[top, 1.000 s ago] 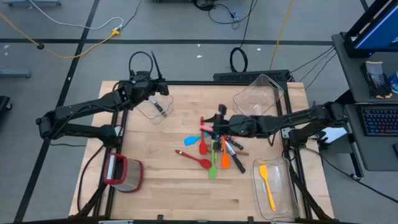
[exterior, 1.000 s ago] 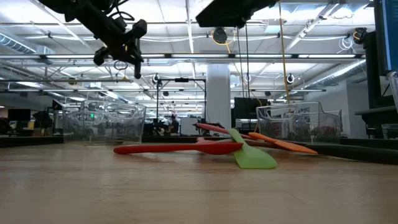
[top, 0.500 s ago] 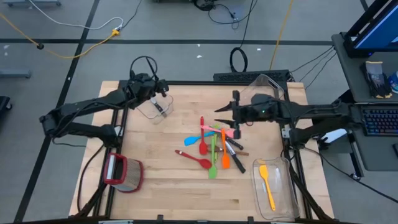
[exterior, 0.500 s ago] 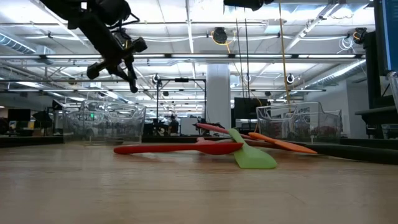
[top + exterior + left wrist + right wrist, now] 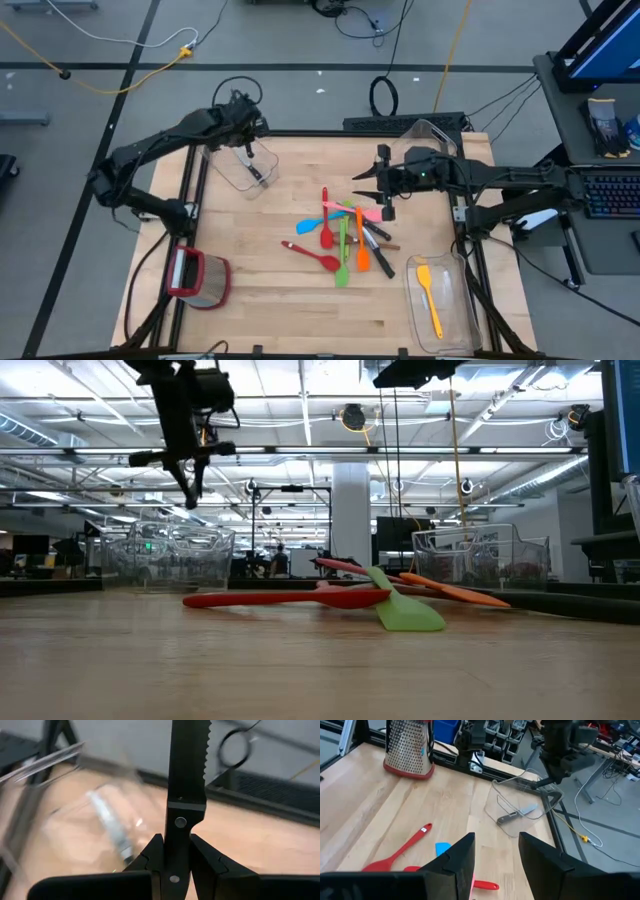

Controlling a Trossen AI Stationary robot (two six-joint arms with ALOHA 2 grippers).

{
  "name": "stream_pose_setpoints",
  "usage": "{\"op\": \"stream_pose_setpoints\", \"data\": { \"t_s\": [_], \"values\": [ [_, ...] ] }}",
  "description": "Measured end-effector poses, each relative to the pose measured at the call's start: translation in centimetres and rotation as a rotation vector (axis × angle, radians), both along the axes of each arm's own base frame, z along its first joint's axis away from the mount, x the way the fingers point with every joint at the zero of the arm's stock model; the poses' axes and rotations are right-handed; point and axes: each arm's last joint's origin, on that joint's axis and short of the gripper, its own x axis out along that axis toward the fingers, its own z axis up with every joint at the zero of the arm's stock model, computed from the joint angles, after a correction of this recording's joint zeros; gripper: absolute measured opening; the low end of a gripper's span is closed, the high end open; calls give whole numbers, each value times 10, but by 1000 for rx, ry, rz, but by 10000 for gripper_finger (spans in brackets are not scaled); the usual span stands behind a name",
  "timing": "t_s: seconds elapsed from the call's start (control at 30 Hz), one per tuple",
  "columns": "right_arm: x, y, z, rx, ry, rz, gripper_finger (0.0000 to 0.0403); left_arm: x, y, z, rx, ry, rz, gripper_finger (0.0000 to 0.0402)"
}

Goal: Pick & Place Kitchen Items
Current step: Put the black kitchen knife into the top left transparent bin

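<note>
My left gripper (image 5: 246,128) hovers over the far-left clear bin (image 5: 240,175), shut on a black-handled knife (image 5: 186,780). Another knife (image 5: 257,172) lies in that bin. In the table's middle lies a heap of kitchen items (image 5: 345,235): red, orange, green, blue and pink spatulas and spoons and black-handled knives. My right gripper (image 5: 381,190) hangs open above the heap's far right side, with nothing between its fingers (image 5: 455,860). My left gripper pinches the knife's black riveted handle (image 5: 177,835) between its two fingers. The fingers point steeply down from above, and the knife runs on along them. The serrated blade (image 5: 190,745) points down toward the bin, and the knife hangs clear of it.
A clear bin (image 5: 455,310) at the near right holds a yellow spatula (image 5: 430,298). Another clear bin (image 5: 420,150) stands at the far right. A red-rimmed metal grater (image 5: 200,278) lies at the near left. Bare wood stretches along the table's near edge.
My left gripper has tipped from slanting to steeply downward and rolled, so the knife now points down over the far-left bin. My right gripper has risen from the heap and drawn back toward the table's right edge, its fingers still apart.
</note>
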Motion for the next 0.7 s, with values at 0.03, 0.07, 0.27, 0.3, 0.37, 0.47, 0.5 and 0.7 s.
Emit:
{"op": "stream_pose_setpoints", "data": {
  "t_s": [0.03, 0.07, 0.27, 0.3, 0.37, 0.47, 0.5, 0.7],
  "values": [
    [0, 0, 0, -3, 2, 1, 144, 0, 3, -1, -30, 18, 11, 50],
    [0, 0, 0, -8, 3, 3, 144, 0, 6, -3, -65, 32, 26, 50],
    [-1, 0, -3, -43, 37, 19, 140, -6, 11, -25, -305, 114, 79, 50],
    [-1, 0, -3, -45, 38, 20, 140, -6, 10, -28, -332, 135, 93, 50],
    [-1, 0, -3, -53, 41, 23, 140, -8, 8, -32, -379, 162, 113, 50],
    [-1, 0, -3, -81, 44, 35, 139, -7, 8, -35, -417, 157, 130, 50],
    [-1, 0, -3, -89, 44, 38, 139, -6, 8, -36, -425, 154, 132, 50],
    [-2, 0, -4, -119, 48, 51, 139, -2, 12, -45, -451, 169, 165, 50]
  ]
}}
